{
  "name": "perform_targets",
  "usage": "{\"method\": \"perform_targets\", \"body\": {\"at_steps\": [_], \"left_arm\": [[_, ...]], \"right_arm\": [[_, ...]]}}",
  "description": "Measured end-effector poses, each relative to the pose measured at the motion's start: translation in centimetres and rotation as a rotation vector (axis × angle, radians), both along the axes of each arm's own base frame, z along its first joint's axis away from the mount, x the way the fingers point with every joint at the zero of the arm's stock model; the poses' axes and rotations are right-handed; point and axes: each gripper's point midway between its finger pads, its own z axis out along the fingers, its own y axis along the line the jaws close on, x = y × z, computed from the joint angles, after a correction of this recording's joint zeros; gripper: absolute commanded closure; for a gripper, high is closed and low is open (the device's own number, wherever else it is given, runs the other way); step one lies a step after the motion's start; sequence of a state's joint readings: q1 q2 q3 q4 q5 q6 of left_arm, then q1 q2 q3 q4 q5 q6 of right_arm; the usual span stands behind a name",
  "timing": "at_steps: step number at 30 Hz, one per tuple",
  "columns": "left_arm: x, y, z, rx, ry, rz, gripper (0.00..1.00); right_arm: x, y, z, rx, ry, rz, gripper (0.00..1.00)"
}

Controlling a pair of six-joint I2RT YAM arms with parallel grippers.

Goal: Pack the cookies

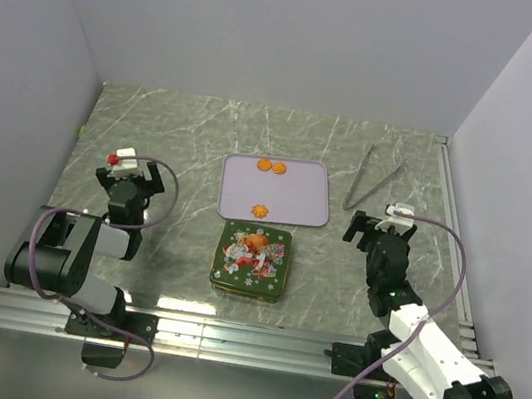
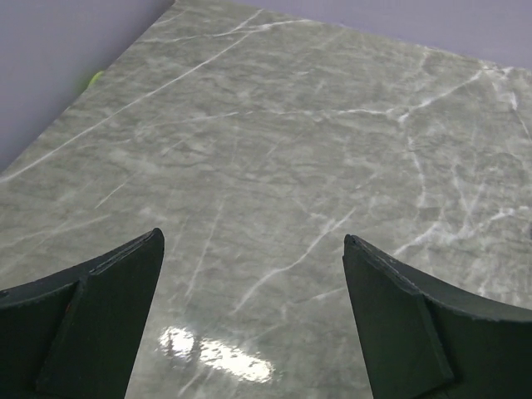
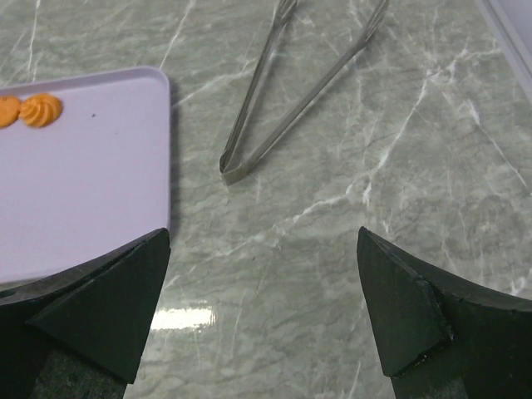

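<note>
Your left gripper stands wide open with nothing between its fingers. Its wrist view shows only bare grey-green marble-patterned tabletop ahead of it. Far ahead and to its left, a tiny yellow-green speck sits where the tabletop meets the wall (too small to name).

Your right gripper is also spread wide and holds nothing. It hovers over the tabletop just off the near right corner of the pale lavender rectangular tray. In the right wrist view, that tray's rounded corner lies ahead and to the left of the gripper, partly behind its left finger.

The small flat orange cookies lie on the tray, and three can be seen. Two sit touching or nearly so at the tray's far edge, well ahead and to the left of your right gripper. The third lies alone near the tray's near edge, level with the right gripper and to its left.

A pair of thin metal tongs lies flat on the tabletop ahead of the right gripper, a little to its left in the overhead view. Its joined end points back toward the gripper and its arms spread away.

A green square tin with a Christmas picture on its lid sits touching or just short of the tray's near edge, lid on. It lies between the two arms (nearer to you than either gripper).
</note>
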State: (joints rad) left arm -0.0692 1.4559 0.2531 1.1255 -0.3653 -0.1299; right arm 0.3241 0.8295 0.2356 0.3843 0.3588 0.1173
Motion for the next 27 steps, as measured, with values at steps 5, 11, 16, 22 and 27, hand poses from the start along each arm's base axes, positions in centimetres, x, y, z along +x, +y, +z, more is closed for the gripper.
{"method": "perform_targets", "body": {"at_steps": [5, 11, 16, 22, 27], "left_arm": [[-0.2, 0.3, -0.3, -0.031, -0.013, -0.009, 0.00], [0.0, -0.1, -0.1, -0.048, -0.025, -0.030, 0.01], [0.0, -0.3, -0.1, -0.051, -0.026, -0.037, 0.01], [0.0, -0.3, -0.1, -0.052, -0.026, -0.040, 0.01], [0.0, -0.3, -0.1, -0.052, -0.026, -0.040, 0.01]], "right_arm": [[0.8, -0.4, -0.2, -0.021, -0.010, -0.025, 0.00], [1.8, -2.3, -0.5, -0.027, -0.044, -0.080, 0.00], [3.1, -4.2, -0.8, -0.014, -0.071, -0.123, 0.00], [4.8, -4.8, -1.6, 0.009, -0.101, -0.117, 0.00], [5.2, -4.6, -2.0, 0.019, -0.103, -0.091, 0.00]]}}
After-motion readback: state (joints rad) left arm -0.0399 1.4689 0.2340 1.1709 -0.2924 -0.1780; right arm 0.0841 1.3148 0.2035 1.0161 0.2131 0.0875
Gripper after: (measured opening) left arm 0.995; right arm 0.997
